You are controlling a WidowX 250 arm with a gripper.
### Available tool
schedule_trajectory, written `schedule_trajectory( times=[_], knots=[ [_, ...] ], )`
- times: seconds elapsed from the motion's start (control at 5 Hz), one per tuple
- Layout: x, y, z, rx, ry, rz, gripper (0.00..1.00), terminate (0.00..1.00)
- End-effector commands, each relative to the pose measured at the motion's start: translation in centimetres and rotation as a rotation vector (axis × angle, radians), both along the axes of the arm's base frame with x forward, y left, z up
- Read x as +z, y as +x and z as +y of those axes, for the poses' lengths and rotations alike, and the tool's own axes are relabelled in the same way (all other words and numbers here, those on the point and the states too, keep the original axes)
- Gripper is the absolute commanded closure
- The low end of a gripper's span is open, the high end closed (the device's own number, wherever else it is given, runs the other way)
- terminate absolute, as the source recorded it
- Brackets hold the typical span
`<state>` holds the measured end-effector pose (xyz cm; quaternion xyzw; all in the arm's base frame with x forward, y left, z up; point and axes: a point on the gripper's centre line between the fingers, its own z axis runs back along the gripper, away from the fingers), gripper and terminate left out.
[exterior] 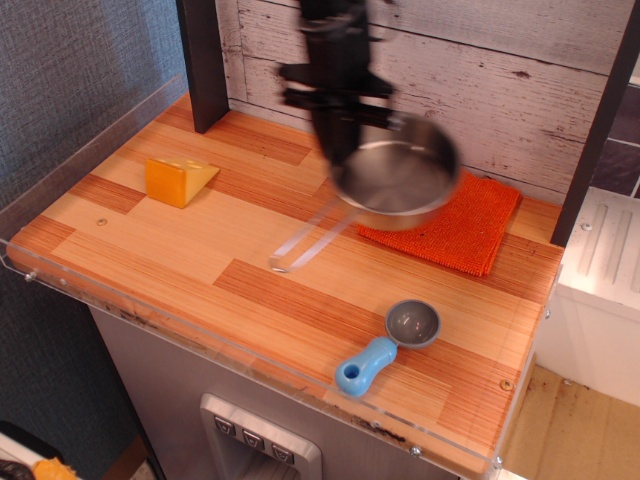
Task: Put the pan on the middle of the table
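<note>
The shiny steel pan (397, 178) hangs in the air, blurred by motion, above the left edge of the orange cloth (462, 225). Its wire-loop handle (305, 240) points down to the front left. My gripper (340, 150) is shut on the pan's left rim and holds it above the wooden table (200, 250). The fingertips are blurred and partly hidden by the rim.
A yellow cheese wedge (180, 180) lies at the left. A small grey scoop with a blue handle (390, 345) lies near the front edge. A clear acrylic rim (80, 150) runs around the table. Dark posts (203, 60) stand at the back left and right.
</note>
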<state>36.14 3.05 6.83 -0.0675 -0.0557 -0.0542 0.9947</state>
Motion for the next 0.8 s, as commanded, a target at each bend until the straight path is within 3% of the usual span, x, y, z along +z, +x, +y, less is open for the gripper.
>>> schedule_trajectory(
  times=[0.0, 0.6],
  knots=[
    [1.2, -1.2, 5.8, 0.043, 0.043, -0.028, 1.0, 0.0],
    [-1.8, -0.2, 8.6, 0.028, 0.084, 0.044, 1.0, 0.0]
  ],
)
